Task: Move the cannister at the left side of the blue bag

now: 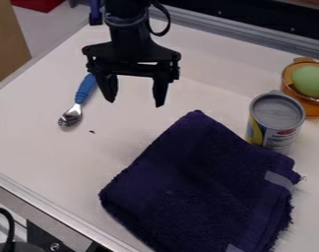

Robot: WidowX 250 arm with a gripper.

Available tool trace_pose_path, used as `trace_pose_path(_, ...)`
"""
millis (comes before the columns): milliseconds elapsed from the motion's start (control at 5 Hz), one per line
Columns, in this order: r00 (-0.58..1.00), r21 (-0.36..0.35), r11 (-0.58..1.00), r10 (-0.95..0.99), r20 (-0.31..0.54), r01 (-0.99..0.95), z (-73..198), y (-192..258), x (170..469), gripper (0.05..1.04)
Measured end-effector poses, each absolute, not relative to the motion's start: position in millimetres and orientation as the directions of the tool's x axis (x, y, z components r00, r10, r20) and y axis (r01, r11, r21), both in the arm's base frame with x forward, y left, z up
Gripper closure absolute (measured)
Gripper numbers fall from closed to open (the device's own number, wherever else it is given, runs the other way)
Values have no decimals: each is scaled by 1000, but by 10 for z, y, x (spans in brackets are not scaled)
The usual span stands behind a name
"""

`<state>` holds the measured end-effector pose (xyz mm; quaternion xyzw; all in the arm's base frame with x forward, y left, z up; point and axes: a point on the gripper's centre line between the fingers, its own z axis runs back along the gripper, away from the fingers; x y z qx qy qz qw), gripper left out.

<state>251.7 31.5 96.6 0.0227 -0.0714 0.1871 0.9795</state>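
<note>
One canister point(277, 118) stands upright for you at the upper-right edge of the folded blue cloth point(202, 182) — your claw point(135, 102) hangs over the tabletop point(44, 152), empty and spread wide.

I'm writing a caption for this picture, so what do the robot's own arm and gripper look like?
The arm is black, with a rounded joint above the gripper and a thin black cable looping out beside it. The gripper is black too: a wide crossbar carrying two chunky fingers that taper toward their tips.
</note>
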Motion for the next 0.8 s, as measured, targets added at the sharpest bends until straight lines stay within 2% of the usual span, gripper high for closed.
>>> trace_pose_path(200, 920, 24, 926, 371, 124, -376, 908, 312, 2477, 84)
trace_pose_path(600, 864, 19, 866, 497, 78, -500, 904, -178, 2397, 84)
trace_pose_path(800, 790, -46, 797, 603, 109, -602, 954, -545, 2452, 84)
